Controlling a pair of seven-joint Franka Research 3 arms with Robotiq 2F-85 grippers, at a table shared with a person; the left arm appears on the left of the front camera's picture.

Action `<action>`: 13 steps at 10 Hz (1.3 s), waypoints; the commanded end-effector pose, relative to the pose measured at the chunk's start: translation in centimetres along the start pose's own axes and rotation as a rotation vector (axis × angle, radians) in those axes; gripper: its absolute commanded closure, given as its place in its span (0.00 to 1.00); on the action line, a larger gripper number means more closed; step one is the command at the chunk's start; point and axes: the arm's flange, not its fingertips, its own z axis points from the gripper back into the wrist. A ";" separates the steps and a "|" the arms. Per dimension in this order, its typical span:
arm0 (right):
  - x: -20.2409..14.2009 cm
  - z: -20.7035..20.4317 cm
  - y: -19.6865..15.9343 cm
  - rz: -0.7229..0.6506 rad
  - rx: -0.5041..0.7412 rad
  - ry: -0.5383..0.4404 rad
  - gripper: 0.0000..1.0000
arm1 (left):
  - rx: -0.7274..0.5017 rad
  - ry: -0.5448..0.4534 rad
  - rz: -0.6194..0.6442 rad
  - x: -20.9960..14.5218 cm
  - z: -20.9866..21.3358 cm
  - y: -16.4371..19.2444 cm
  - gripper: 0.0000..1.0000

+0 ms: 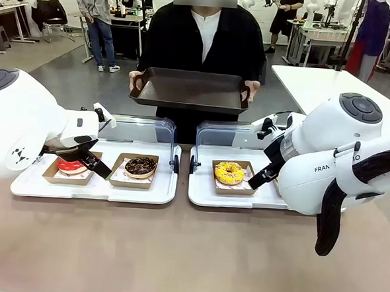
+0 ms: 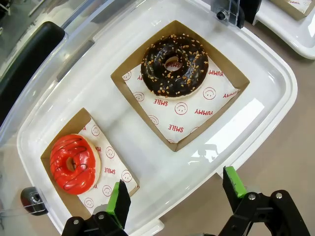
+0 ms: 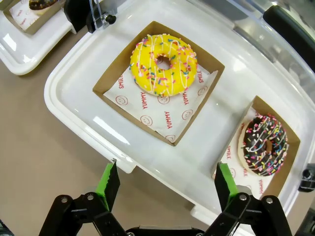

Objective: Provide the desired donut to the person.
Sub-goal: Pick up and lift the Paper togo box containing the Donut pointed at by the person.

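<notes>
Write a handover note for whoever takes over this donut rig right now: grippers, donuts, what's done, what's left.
Left gripper: open, holding nothing, above the left white tray with the red donut and chocolate nut donut.
Right gripper: open, holding nothing, above the right white tray with the yellow donut and chocolate sprinkle donut.
The person holds out a dark tray at the far side.
Done: nothing picked.
Left: learn which donut is wanted, grasp it, deliver it to the dark tray.
</notes>
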 end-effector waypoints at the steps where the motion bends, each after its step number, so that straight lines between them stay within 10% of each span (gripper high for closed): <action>1: 0.0 0.0 0.0 -0.001 0.000 0.000 0.00 | 0.000 0.000 0.000 0.0 0.0 0.0 0.00; 7: 0.0 0.0 0.0 0.000 0.000 0.000 0.00 | 0.000 0.000 0.000 0.0 0.0 0.0 0.00; 13: -3.6 21.4 -1.6 -0.016 -0.114 0.014 0.00 | -0.096 0.068 -0.051 -2.9 17.5 3.6 0.00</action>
